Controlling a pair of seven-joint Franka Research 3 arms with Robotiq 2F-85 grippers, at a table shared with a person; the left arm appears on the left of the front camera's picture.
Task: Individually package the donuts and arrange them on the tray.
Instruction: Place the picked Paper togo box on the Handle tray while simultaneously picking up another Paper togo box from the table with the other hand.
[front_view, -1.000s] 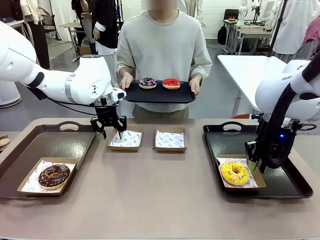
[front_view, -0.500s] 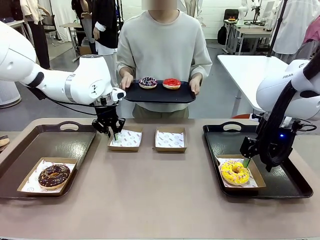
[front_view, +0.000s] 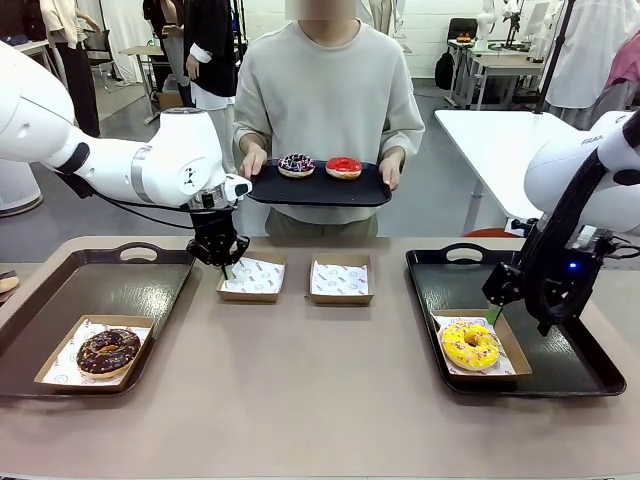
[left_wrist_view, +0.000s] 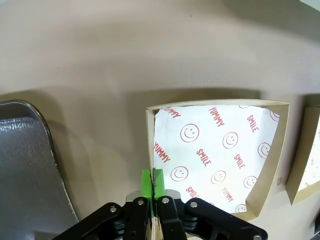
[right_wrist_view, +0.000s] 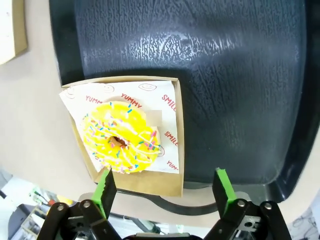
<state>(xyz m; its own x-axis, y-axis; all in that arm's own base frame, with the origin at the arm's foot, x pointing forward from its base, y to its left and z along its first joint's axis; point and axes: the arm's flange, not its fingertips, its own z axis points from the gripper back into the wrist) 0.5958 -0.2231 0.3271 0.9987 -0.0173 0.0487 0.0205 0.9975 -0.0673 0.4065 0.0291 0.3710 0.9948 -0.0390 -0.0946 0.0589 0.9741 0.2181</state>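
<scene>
Near edge: choc donut (front_view: 108, 351) sits in a paper-lined box (front_view: 55, 368) on left tray (front_view: 110, 285). Yellow donut (front_view: 470, 344) is boxed on right tray (front_view: 450, 285). Right gripper (front_view: 519, 318) hangs just above that tray, beside the yellow donut. Its wrist view shows the fingers wide apart, holding nothing. Mid-table, left gripper (front_view: 227, 268) is at the edge of an empty box (front_view: 255, 280). Its wrist view shows pads (left_wrist_view: 146, 182) pinched together on the box's side wall, which is unclear from front. Far side: person (front_view: 325, 90) holds small tray (front_view: 318, 190) w/ dark sprinkled donut (front_view: 296, 164) and red donut (front_view: 343, 166).
</scene>
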